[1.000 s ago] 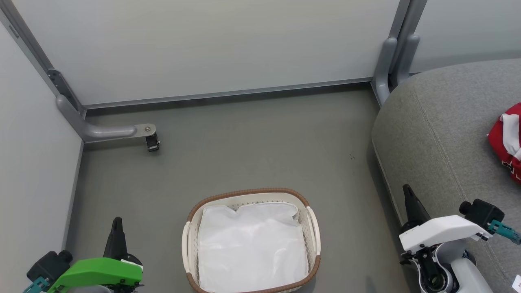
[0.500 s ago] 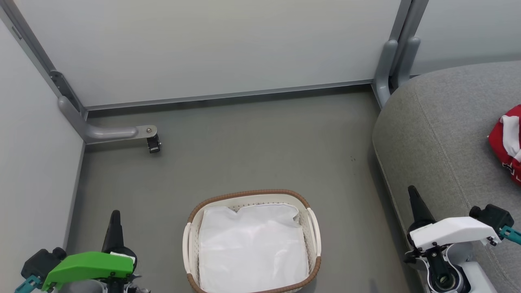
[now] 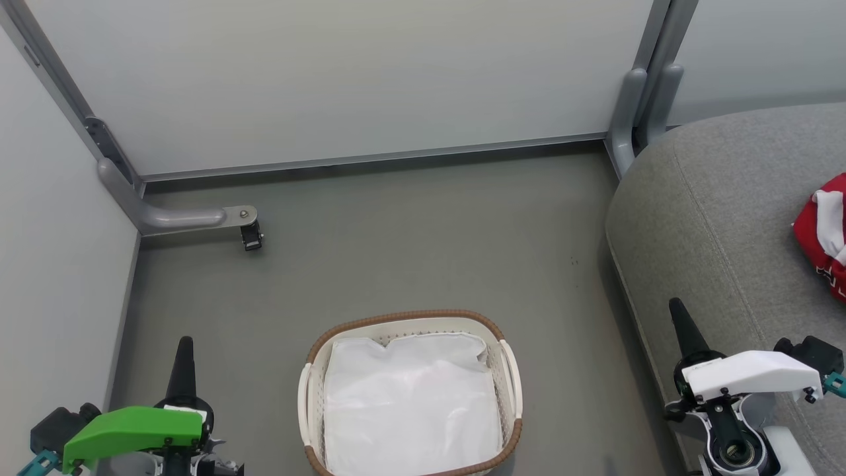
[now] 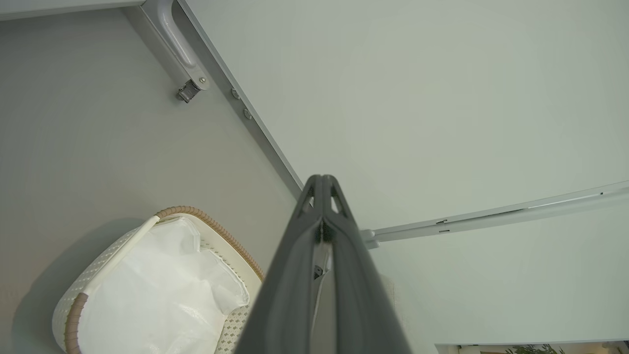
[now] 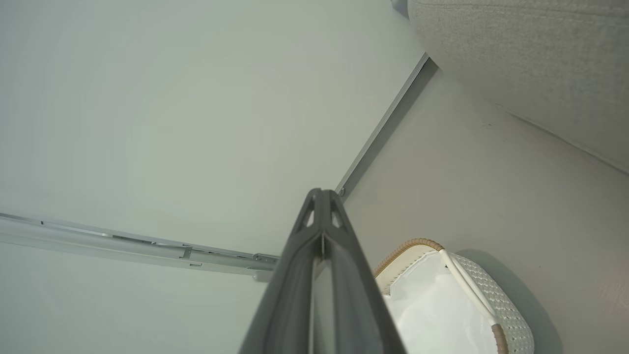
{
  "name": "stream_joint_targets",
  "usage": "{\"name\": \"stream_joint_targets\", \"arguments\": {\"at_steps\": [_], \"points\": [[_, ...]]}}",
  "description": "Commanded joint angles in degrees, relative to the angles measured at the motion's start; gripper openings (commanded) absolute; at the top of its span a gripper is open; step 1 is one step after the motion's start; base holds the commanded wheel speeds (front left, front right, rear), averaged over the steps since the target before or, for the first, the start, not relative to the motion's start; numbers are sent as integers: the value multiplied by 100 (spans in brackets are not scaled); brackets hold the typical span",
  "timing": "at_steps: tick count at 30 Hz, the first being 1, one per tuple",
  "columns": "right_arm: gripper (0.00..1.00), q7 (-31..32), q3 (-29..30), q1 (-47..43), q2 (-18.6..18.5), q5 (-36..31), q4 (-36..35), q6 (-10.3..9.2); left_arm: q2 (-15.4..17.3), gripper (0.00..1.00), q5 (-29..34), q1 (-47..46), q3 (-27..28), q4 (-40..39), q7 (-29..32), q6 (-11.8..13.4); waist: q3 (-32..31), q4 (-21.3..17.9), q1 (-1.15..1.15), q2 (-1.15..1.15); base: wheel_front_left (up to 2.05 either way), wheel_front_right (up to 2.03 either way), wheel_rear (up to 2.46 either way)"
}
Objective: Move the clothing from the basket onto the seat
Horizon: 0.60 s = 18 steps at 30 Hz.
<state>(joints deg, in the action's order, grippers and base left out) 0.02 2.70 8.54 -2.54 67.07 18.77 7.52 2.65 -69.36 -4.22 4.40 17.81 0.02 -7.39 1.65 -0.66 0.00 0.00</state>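
Left arm: I find it drawn back and low, green-capped wrist to the rear. My left pincer (image 3: pixel 184 345) points forward at the pale partition panel (image 3: pixel 344 79). Its two long dark fingers are pressed together tip to tip, with nothing between them.

Right arm: the pose mirrors the left, under a white-capped wrist. My right pincer (image 3: pixel 679 312) is likewise closed flat on itself and empty.

The oval white perforated plastic laundry basket with a brown woven rim (image 3: pixel 410 316) stands on the grey floor (image 3: pixel 410 231). It is between the two pincers, right of the left one and left of the right one, apart from both. A plain white cloth sheet (image 3: pixel 410 403) covers its interior.

The large grey woven-fabric seat cushion (image 3: pixel 714 211) runs ahead and to the right of the right pincer. Its rounded edge lies just beside those fingers; I cannot tell whether they touch.

The red jersey clothing with white trim (image 3: pixel 823 231) lies bunched on that seat, ahead and right of the right pincer and well apart from it. The picture edge cuts it off.
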Motion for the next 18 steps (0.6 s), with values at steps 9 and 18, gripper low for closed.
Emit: {"name": "stream_joint_targets", "arguments": {"at_steps": [9, 18], "points": [[0, 157, 103, -71, -33, 584, -162, -3, 31, 0, -538, -172, 71, -131, 154, -12, -25, 12, 0, 0, 0, 0, 0], [0, 273, 171, -120, -37, 1039, -240, -3, 33, 0, -943, -190, 107, -200, 275, -13, -50, 23, 0, 0, 0, 0, 0]]}}
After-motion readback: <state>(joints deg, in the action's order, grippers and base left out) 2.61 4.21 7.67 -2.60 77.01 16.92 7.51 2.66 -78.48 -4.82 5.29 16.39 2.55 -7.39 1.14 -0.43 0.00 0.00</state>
